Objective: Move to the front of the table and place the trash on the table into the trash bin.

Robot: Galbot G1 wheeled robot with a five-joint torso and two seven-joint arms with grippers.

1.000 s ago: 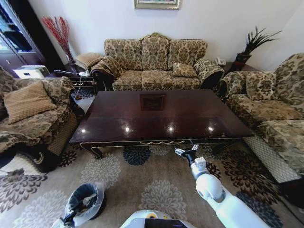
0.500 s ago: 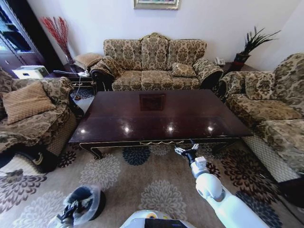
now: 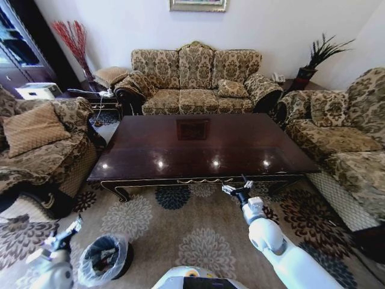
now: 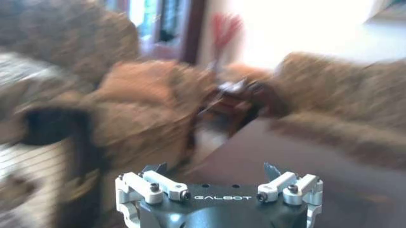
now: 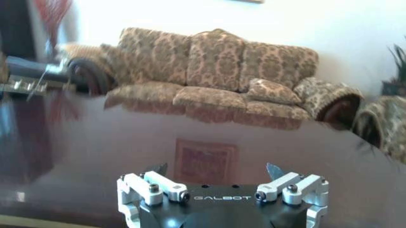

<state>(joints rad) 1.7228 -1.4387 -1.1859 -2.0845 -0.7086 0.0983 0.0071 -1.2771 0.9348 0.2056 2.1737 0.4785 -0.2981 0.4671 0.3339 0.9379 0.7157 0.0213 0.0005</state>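
Observation:
The dark glossy table (image 3: 198, 144) stands in front of me with a bare top that shows lamp reflections; the trash is in view. The trash bin (image 3: 105, 259), lined with a pale plastic bag, sits on the carpet at the lower left. My left gripper (image 3: 67, 232) hangs just left of the bin, above the carpet, open and holding nothing (image 4: 214, 167). My right gripper (image 3: 236, 186) hovers at the table's near edge, right of its middle. It is open too (image 5: 216, 167) and faces across the tabletop (image 5: 95, 142).
Patterned sofas surround the table: one behind it (image 3: 195, 75), one on the left (image 3: 42, 144) and one on the right (image 3: 343, 132). A side table with cables (image 3: 99, 99) stands at the back left. Floral carpet (image 3: 198, 241) lies between me and the table.
My left gripper has lifted off the bin's near rim and swung out to its left. The right arm has barely moved.

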